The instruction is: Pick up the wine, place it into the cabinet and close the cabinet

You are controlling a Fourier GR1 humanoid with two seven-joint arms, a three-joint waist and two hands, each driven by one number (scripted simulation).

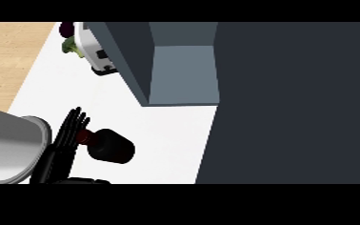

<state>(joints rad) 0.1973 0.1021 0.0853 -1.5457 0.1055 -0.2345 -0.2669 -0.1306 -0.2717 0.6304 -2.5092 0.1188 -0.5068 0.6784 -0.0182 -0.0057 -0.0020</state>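
Observation:
The wine bottle (111,146), dark with a reddish neck, stands on the white counter (169,138) at the lower left. My left hand (65,140) is beside it on its left, fingers straight and pointing up the view, lying against the bottle's neck. The hand is open and not curled round the bottle. The cabinet (183,74) stands open beyond the bottle, its grey-blue inside showing between a dark side panel (130,57) and a large dark panel (288,105) on the right. My right hand does not show.
A white appliance (95,52) stands at the counter's far left, with a green item (70,45) and a purple one (66,28) beside it. The counter's left edge borders a wooden floor (21,52). My grey forearm (21,148) fills the lower left.

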